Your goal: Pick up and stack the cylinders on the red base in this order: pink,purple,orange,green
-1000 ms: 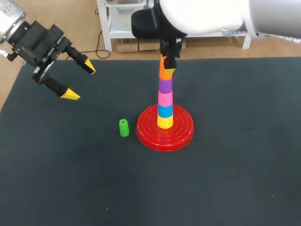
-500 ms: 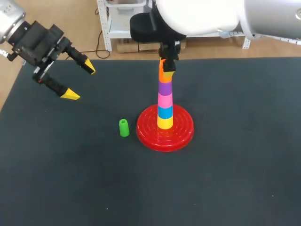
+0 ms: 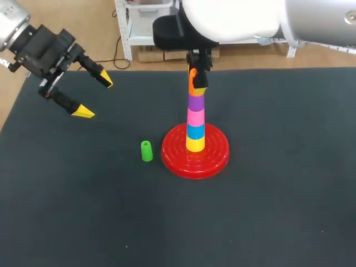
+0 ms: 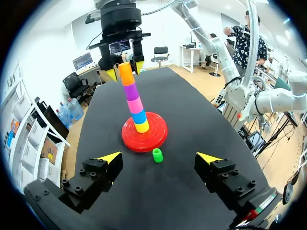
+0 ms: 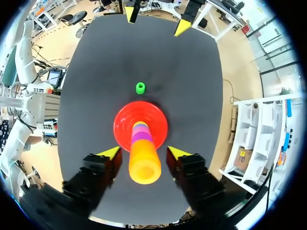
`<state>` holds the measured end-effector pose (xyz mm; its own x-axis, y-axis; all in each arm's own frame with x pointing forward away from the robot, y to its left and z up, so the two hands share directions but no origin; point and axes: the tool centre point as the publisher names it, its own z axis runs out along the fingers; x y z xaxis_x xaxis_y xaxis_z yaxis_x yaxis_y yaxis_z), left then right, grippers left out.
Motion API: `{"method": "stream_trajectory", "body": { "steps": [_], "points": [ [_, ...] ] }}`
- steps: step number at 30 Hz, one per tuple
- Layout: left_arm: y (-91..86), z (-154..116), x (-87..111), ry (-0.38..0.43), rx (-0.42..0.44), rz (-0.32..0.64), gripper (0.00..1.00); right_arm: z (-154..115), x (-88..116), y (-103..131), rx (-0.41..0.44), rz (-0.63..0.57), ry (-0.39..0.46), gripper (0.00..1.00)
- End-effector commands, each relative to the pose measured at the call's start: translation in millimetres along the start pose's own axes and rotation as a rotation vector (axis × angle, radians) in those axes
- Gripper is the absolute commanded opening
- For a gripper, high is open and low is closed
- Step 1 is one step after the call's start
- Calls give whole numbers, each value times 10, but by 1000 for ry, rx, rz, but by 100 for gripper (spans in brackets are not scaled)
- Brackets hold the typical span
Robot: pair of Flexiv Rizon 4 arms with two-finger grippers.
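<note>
Our right pincer (image 5: 144,152) stood slightly open astride the topmost orange cylinder (image 5: 144,168); our left pincer (image 3: 95,95) hung wide open, empty, upper left.

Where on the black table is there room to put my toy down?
Bare: the near side of the table, in front of the red base, and the wide stretch right of it. Crowded: the middle, where the green cylinder stands beside the base and the right gripper straddles the top of the stack.
</note>
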<state>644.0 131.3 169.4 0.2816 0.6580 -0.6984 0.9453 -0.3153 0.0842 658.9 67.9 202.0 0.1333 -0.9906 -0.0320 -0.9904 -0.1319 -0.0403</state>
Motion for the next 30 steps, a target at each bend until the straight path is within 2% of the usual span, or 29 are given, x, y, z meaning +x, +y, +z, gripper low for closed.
{"method": "stream_trajectory", "body": {
  "steps": [1, 9, 14, 17, 23, 30],
  "points": [
    [-7, 7, 5, 0, -3, 2, 100, -53, 41, 62, 16, 2, -7, 100],
    [-7, 7, 5, 0, -3, 2, 100, -250, 19, 120, 58, -25, -39, 100],
    [-7, 7, 5, 0, -3, 2, 100, -456, -128, 222, 99, -92, -40, 100],
    [-7, 7, 5, 0, -3, 2, 100, -509, -285, 329, 112, -147, -38, 100],
    [-7, 7, 5, 0, -3, 2, 100, -374, -606, 439, 91, -220, -57, 100],
    [-7, 7, 5, 0, -3, 2, 100, -1, -827, 333, 15, -195, -113, 100]
  ]
}}
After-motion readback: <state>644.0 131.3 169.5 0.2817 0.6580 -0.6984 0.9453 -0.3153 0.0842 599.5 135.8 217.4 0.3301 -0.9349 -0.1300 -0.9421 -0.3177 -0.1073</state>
